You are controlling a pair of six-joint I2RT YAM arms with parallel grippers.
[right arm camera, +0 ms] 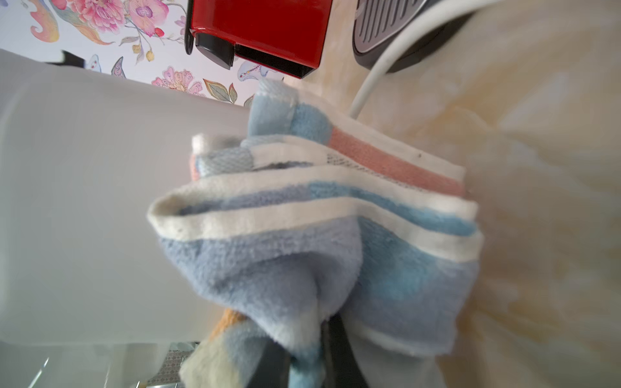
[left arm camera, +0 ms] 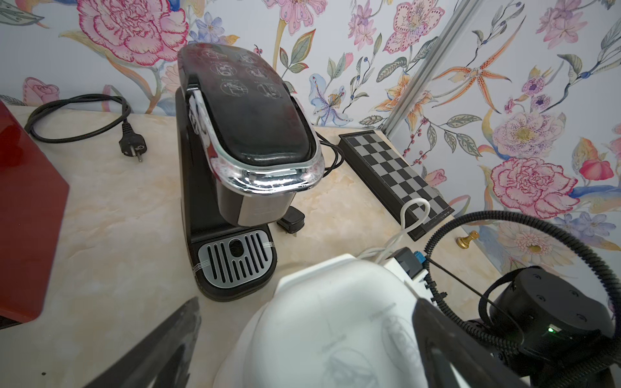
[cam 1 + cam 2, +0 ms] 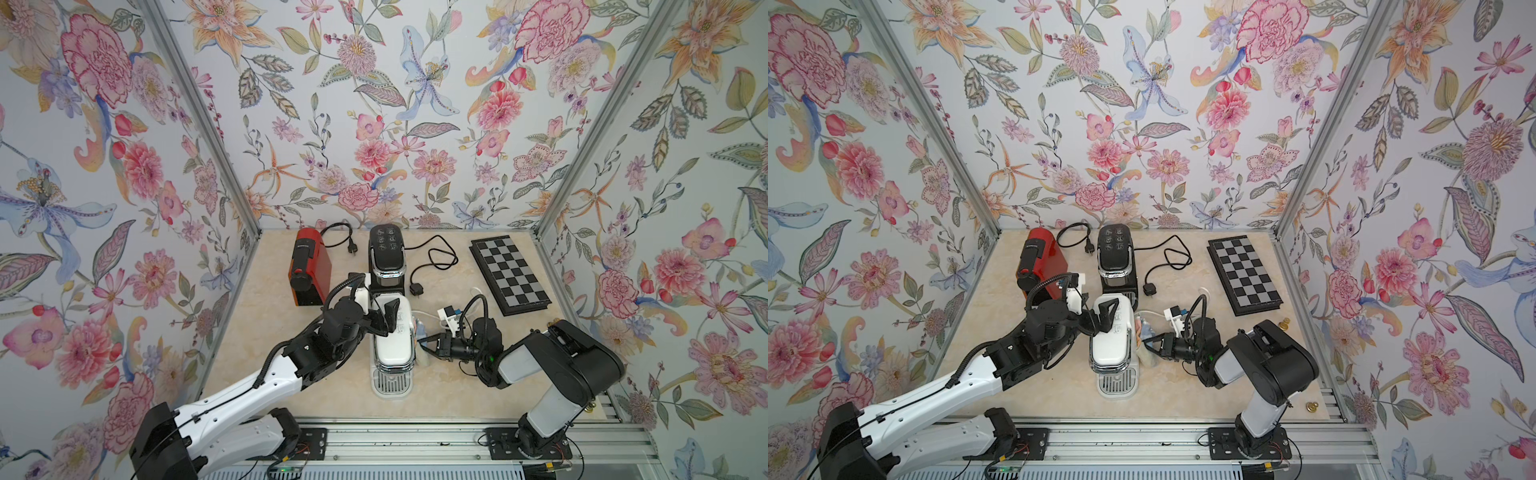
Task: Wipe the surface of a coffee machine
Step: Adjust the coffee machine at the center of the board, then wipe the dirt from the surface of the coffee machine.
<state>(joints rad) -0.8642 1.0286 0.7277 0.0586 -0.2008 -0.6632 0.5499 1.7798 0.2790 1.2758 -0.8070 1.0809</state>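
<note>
A white coffee machine (image 3: 392, 353) (image 3: 1111, 353) stands mid-table, its drip tray toward the front. My left gripper (image 3: 384, 320) (image 3: 1104, 318) is open over the rear of its top. In the left wrist view the rounded white top (image 2: 336, 319) fills the space between the spread fingers (image 2: 168, 342); whether they touch it I cannot tell. My right gripper (image 3: 426, 343) (image 3: 1148, 341) (image 1: 302, 336) is shut on a bunched blue, white and pink striped cloth (image 1: 302, 218) (image 3: 420, 330). The cloth lies against the machine's right side wall (image 1: 84, 201).
Behind the white machine stand a black coffee machine (image 3: 387, 257) (image 2: 248, 134) and a red one (image 3: 307, 266). Black power cables (image 3: 436, 257) trail at the back. A chessboard (image 3: 509, 274) lies at the back right. Small brass pieces (image 3: 1284, 323) sit near the right edge.
</note>
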